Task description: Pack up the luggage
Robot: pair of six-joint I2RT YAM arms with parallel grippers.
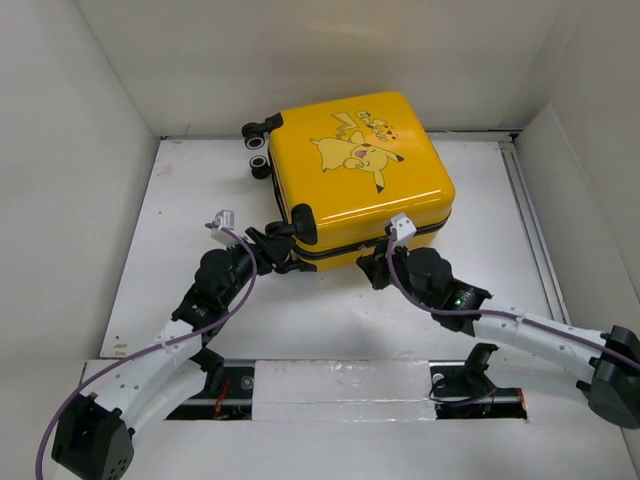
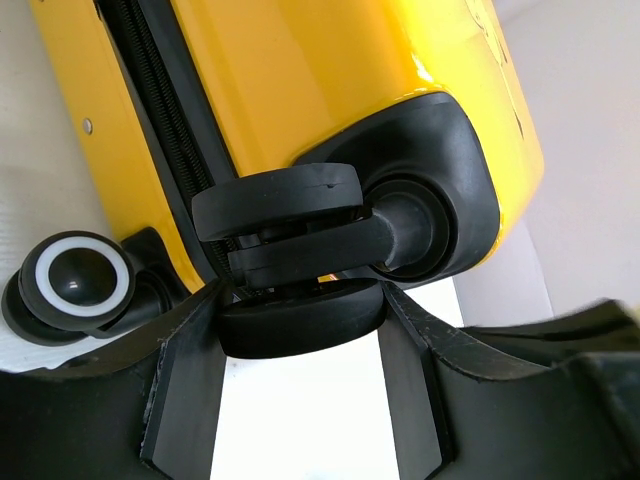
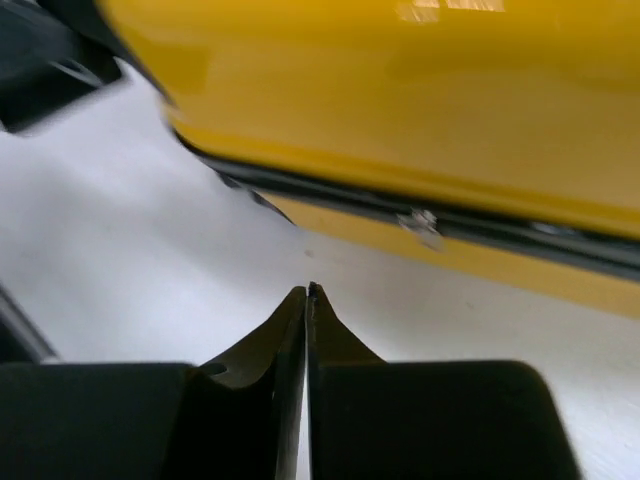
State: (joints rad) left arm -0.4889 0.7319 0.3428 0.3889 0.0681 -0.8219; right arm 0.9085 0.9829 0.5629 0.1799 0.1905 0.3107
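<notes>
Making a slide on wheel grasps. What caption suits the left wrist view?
Left gripper clamps a black corner wheel of the closed yellow suitcase.

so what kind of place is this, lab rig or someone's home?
Likely a lab test cell, not a home: a white table boxed in by plain white walls, the left arm and right arm bolted at its near edge, and a yellow suitcase as prop.

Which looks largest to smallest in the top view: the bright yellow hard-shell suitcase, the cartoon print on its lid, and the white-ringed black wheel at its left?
1. yellow hard-shell suitcase
2. cartoon print
3. white-ringed black wheel, clearly the smallest
</notes>
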